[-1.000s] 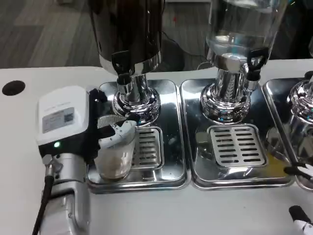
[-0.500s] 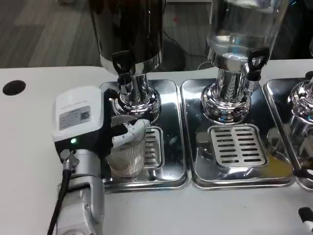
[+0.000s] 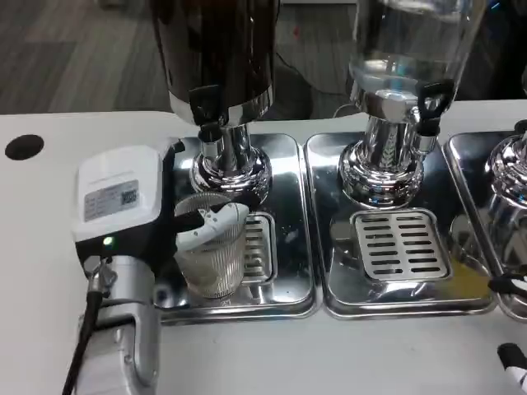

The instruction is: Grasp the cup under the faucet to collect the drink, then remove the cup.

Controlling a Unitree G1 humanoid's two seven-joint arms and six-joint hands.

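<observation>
while the left hand [image 3: 144,216] wraps the cup [image 3: 210,255], its fingers [image 3: 212,226] curl round the front of the ribbed clear glass, opening around it, white back facing up w/ a green light lit. cup sits upright on the left drip tray [image 3: 288,284], at the left edge of the grate, just below the dark dispenser's faucet [image 3: 207,115]. right hand [image 3: 512,329] only shows as dark fingertips at the frame's right edge; can't tell its state.
</observation>
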